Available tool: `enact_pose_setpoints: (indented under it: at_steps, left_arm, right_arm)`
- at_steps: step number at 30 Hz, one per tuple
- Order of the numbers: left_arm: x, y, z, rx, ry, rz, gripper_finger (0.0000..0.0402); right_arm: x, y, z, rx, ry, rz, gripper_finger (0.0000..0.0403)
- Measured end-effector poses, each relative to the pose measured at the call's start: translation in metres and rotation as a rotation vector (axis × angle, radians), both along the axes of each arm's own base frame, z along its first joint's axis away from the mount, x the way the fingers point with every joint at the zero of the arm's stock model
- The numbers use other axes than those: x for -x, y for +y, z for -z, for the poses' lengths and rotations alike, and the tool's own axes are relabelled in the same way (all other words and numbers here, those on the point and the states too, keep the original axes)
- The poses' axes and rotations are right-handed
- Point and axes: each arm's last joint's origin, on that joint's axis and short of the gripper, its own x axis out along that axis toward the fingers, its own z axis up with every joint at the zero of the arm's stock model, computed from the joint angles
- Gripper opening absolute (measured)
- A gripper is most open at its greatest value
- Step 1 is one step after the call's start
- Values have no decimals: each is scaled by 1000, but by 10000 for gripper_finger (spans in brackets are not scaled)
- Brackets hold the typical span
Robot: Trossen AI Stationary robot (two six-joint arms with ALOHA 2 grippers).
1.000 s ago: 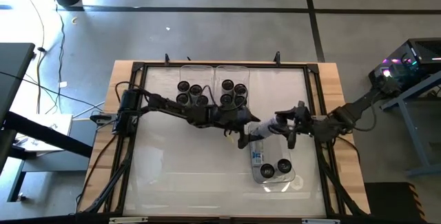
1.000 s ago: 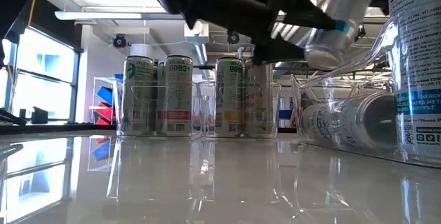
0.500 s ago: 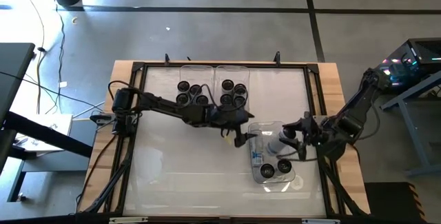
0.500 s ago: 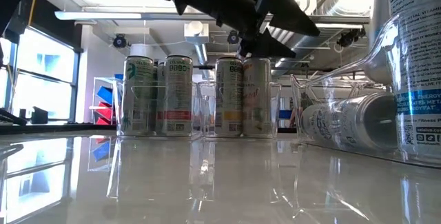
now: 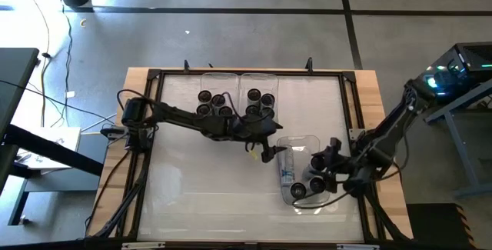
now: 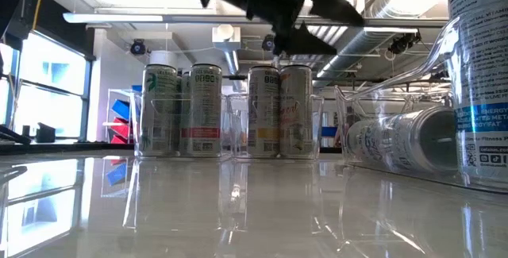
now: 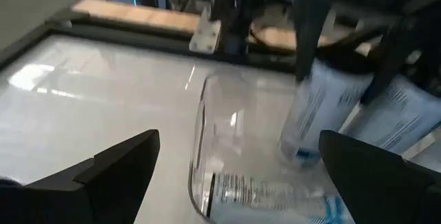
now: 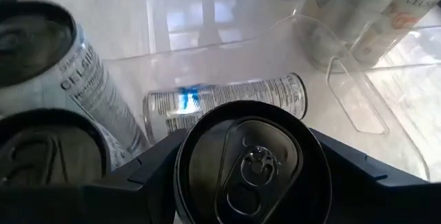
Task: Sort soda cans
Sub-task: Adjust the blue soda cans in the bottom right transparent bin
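My right gripper (image 5: 321,165) is shut on a soda can (image 8: 251,158) with a dark top, inside the clear bin (image 5: 306,144) at the near right. In that bin one can (image 8: 227,98) lies on its side and two cans (image 8: 34,34) stand upright on their bases. My left gripper (image 5: 268,152) hangs open just left of the bin's far end, holding nothing. Two clear bins (image 5: 215,79) at the far middle hold several upright cans (image 6: 206,111). My right gripper pinches the can's upper end, just under its rim (image 8: 180,156), between its two fingers (image 8: 351,176), one on each side. The fingers slant down from the table's right side. The can stands about upright in the bin; whether its base rests on the bin floor I cannot tell.
A dark frame (image 5: 350,127) runs around the white table top. Bare table lies at the near left (image 5: 207,196). The left arm (image 5: 192,121) stretches across the table in front of the far bins.
My right gripper has carried its can toward the table's near edge and down into the near-right bin, turning it from tilted to about upright. My left gripper, open throughout, has risen a little beside the bin's far end.
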Motion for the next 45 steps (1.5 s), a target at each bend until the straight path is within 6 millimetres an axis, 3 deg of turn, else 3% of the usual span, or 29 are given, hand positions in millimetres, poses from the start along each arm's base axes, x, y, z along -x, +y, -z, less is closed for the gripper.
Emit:
enact_pose_setpoints:
  at_steps: [7, 11, 15, 22, 26, 31, 38, 45]
  left_arm:
    - [15, 0, -36, -44, -59, -29, 392]
    - [24, -4, -50, -72, -68, -33, 392]
    - [31, -13, -63, -83, -91, -14, 392]
    - [40, -31, -69, -194, -67, -48, 392]
    - [49, -38, -72, -204, -23, -56, 392]
    - [71, -39, -86, -233, 45, -123, 392]
    - [113, -41, -82, -317, 121, -377, 392]
    - [157, -35, -55, -190, 57, -432, 392]
  right_arm:
    - [-2, 3, 3, 0, 13, 3, 248]
    - [2, 0, -2, -60, 46, -1, 324]
    - [4, -7, -24, -137, 43, 41, 375]
    - [-4, -11, -64, -119, -11, 28, 386]
    - [-23, -16, -83, -33, -13, -64, 385]
    - [-63, -32, -91, 191, 103, -376, 367]
    - [-119, -57, -65, 567, 396, -802, 328]
    - [-150, -71, -33, 575, 636, -1112, 314]
